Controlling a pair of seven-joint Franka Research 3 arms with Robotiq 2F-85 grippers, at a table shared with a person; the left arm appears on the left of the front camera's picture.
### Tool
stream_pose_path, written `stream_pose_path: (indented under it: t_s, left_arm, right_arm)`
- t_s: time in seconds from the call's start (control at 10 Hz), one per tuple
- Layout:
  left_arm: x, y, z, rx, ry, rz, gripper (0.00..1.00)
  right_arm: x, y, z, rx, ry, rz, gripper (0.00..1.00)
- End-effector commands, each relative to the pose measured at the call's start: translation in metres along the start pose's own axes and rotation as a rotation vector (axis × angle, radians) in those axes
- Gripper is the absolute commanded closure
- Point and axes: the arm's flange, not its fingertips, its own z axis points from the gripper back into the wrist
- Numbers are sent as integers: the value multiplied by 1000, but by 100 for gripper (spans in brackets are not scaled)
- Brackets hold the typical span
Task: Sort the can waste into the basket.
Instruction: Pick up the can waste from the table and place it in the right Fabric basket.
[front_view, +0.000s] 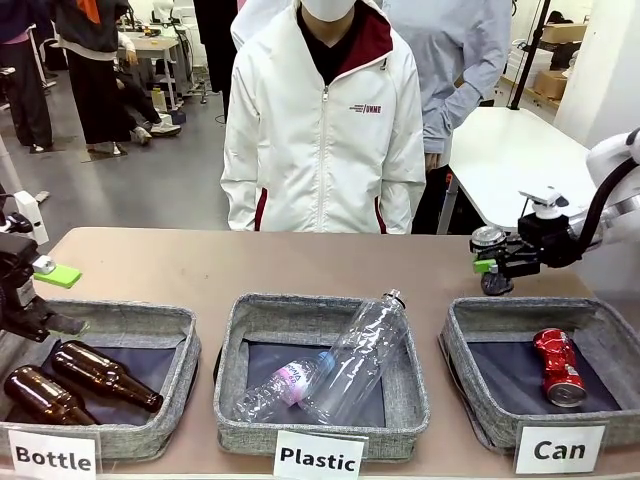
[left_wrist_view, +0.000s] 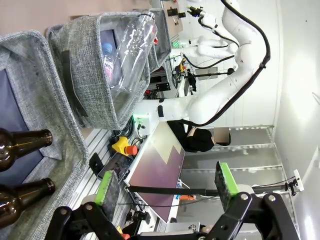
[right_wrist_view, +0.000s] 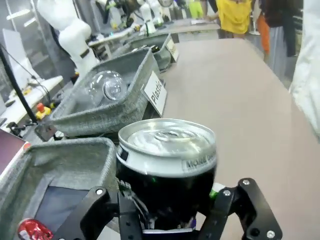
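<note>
Baskets stand three in a row along the near edge of the table (front_view: 180, 262), each grey felt with a white card in front. Taking the middle "Plastic" basket (front_view: 232, 370) as landmark: it holds two clear plastic bottles, a large one (front_view: 358, 352) lying slantwise with its cap over the far rim and a smaller one (front_view: 285, 385) with a pink label beside it. To its left, the "Bottle" basket (front_view: 185, 345) holds two brown glass bottles (front_view: 100, 373) lying side by side. To its right, the "Can" basket (front_view: 458, 345) holds one crushed red can (front_view: 559, 365) on the dark floor.

A second can, dark with a silver top (right_wrist_view: 167, 167), is not in any basket. It sits upright between the fingers of the right gripper (front_view: 497, 265), which are pressed against its sides, above the table just beyond the far left corner of the "Can" basket. That makes two cans in all.

The left gripper (left_wrist_view: 165, 184) has its green-padded fingers (left_wrist_view: 106, 189) spread wide with nothing between them, at the left end of the "Bottle" basket.

A person in a white jacket (front_view: 325, 130) stands at the far side, behind the "Plastic" basket.
</note>
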Motion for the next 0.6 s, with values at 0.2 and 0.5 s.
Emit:
stream_pose_path:
  t_s: [0.2, 0.5]
  left_arm:
    - [-2, 0, 3, 8, 4, -12, 0]
    - [-2, 0, 3, 8, 4, -12, 0]
  right_arm:
    - [105, 105, 5, -176, 267, 131, 100]
    - [126, 174, -10, -169, 596, 47, 100]
